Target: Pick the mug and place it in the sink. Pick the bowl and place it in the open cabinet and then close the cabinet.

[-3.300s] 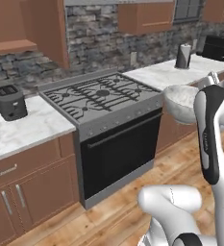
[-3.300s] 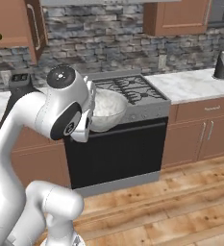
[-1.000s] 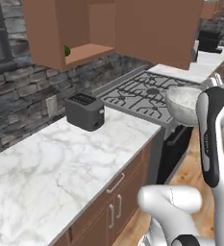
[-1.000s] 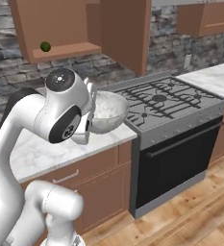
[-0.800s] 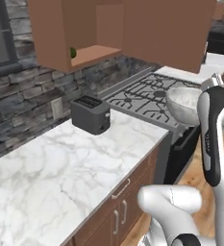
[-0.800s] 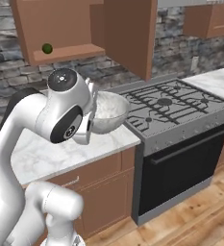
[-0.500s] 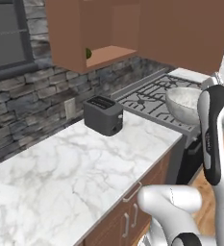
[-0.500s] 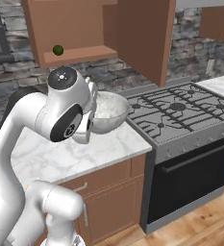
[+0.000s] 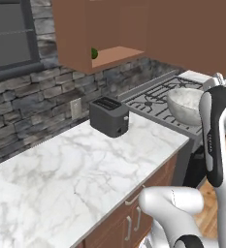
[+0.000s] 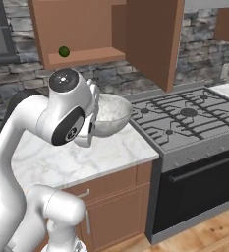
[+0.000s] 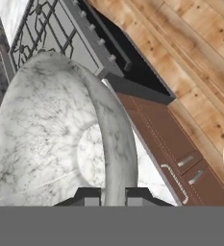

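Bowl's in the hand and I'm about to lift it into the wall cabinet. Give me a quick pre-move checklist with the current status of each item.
1. Grip on the bowl: ok. The hand pinches its rim, one finger on each side of the wall.
2. Bowl off the counter: ok. In the right base view it hangs above the marble countertop.
3. Cabinet open: ok. The door stands swung out.
4. Shelf room: cannot tell. A small green ball sits on the shelf; the space beside it looks free, but the depth is unclear.
5. Lift path: ok. The toaster stands off to one side.
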